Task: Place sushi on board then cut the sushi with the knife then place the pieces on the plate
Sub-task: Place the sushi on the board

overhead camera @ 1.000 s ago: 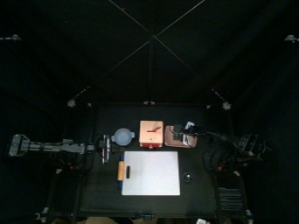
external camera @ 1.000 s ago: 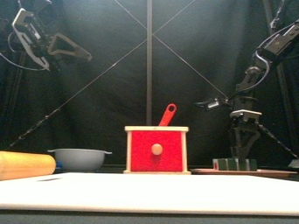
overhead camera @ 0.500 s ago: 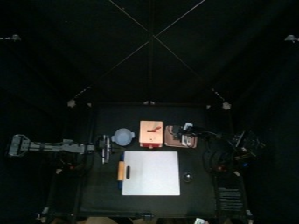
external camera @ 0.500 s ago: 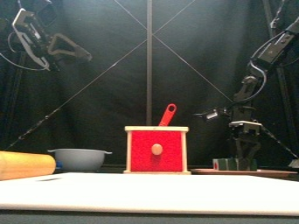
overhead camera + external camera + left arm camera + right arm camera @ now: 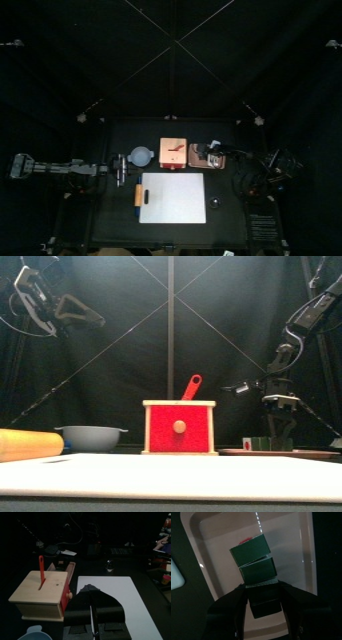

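The sushi roll [image 5: 256,564], a row of dark green blocks, lies on the pink tray [image 5: 218,542] at the table's back right. My right gripper [image 5: 263,604] is down on the tray, its jaws pressed to both sides of the roll's nearest block. In the front view the right gripper [image 5: 278,426] stands straight over the sushi roll [image 5: 271,443]. A red knife [image 5: 193,386] sticks up from the wooden box [image 5: 179,428]. The white board [image 5: 174,197] lies in front. My left gripper [image 5: 120,170] rests shut at the left, holding nothing.
A blue-grey bowl [image 5: 91,437] stands left of the box. A tan cylinder [image 5: 27,443] lies at the board's left edge. The pink tray [image 5: 205,156] is just right of the wooden box [image 5: 173,150].
My right gripper has come down from above the tray onto the sushi roll. The left arm has not moved.
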